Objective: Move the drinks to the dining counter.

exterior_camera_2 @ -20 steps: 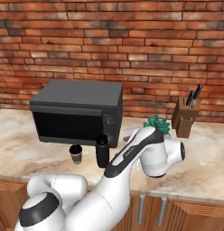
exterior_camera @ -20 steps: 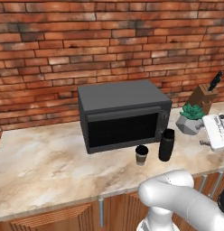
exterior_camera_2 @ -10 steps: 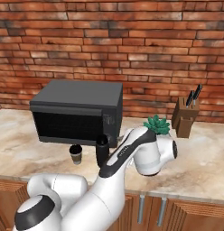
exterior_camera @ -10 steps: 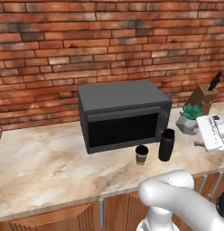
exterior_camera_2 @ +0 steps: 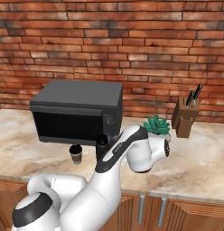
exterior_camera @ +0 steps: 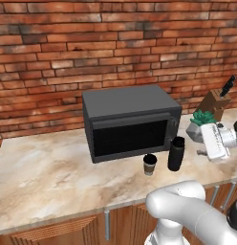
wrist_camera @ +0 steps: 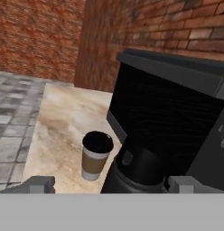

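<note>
Hand's swung in from the right toward the black bottle [exterior_camera: 176,154], fingers [wrist_camera: 37,184] spread wide with the bottle still ahead of them, nothing gripped yet. Looks like the grab is next. Count on the worktop [exterior_camera: 53,172]: one bottle, one coffee cup [exterior_camera: 149,164] just beside it, both in front of the microwave [exterior_camera: 130,122].

There are one tall black cylindrical bottle [exterior_camera: 176,153], one short coffee cup with a black lid and a tan sleeve [exterior_camera: 149,164], one black box-shaped microwave [exterior_camera: 130,122], one wooden knife block [exterior_camera: 215,104] and one small green plant [exterior_camera: 202,117].
</note>
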You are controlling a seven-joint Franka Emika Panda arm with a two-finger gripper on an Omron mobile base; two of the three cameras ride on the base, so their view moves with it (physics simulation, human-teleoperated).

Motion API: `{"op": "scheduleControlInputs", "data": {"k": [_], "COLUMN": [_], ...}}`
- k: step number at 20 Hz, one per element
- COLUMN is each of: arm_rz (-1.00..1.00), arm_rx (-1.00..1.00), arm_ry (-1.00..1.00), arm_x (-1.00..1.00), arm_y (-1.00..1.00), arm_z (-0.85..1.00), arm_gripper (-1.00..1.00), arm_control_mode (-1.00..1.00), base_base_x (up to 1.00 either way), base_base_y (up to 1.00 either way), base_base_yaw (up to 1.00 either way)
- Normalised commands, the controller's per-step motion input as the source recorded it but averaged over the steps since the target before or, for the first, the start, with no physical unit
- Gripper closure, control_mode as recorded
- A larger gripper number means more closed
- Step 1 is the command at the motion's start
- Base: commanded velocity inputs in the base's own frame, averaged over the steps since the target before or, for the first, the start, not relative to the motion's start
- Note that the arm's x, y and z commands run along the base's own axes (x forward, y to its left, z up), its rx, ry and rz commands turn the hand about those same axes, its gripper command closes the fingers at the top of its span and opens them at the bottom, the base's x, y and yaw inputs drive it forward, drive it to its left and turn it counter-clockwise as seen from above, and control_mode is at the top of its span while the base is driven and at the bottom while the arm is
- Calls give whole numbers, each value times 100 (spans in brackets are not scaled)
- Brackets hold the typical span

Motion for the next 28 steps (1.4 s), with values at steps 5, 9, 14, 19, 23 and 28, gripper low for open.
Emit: {"op": "scheduleControlInputs", "data": {"k": [5,9,14,19,23,28], "arm_rz": [-5,-5,-4,-1,0,0], "arm_rx": [0,0,0,0,0,0], "arm_ry": [13,15,11,6,0,0], "arm_x": [29,19,9,0,-8,-3], "arm_y": [14,7,6,0,1,8], "arm_z": [-5,-2,-5,-3,-2,-1], "arm_gripper": [-100,-100,-100,-100,-100,-100], "arm_control_mode": [-100,-100,-100,-100,-100,-100], "base_base_x": [0,0,0,0,0,0], "base_base_y": [0,0,0,0,0,0], "base_base_yaw": [0,0,0,0,0,0]}}
